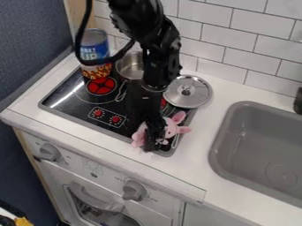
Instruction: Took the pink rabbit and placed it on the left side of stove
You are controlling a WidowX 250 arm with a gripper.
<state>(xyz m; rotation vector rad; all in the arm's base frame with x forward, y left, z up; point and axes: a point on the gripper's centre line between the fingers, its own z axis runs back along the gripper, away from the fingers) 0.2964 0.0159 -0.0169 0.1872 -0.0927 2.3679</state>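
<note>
So you're hanging your black gripper (154, 140) right over the pink rabbit (172, 128), down at the front right corner of the stove (77, 103) as the camera's seeing it. The gripper's covering the bunny's middle, and pink bits are poking out on both sides, ears pointing toward the sink (236, 132) side. Can't tell if your jaws are sitting wide or narrow, or if they're actually holding the bunny. Behind that, a big can (96, 53) is standing at the back left, a metal pot (131, 68) is sitting near it, and a silver lid (191, 95) is lying by the right edge.
</note>
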